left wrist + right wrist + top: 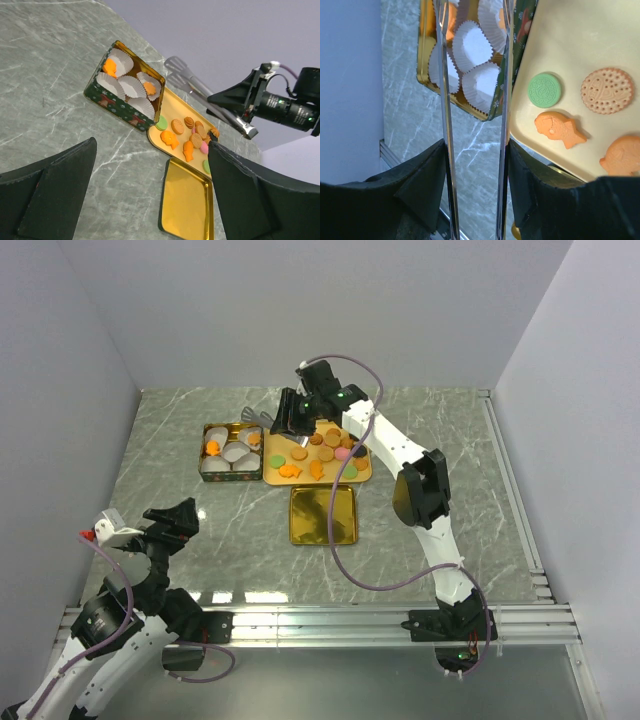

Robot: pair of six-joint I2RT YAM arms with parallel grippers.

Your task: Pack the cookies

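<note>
While the right gripper (292,420) squeezes metal tongs (176,64) near the tin (117,102) and cookies (325,452), the left gripper (176,520) sits with jaws wide apart.

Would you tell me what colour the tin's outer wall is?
The tin's outer wall is dark green with small prints; left wrist view.

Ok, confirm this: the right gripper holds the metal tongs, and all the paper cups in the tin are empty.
Not all empty: the left wrist view shows orange cookies in two of the paper cups in the tin. The rest stands: the right gripper holds the metal tongs.
</note>
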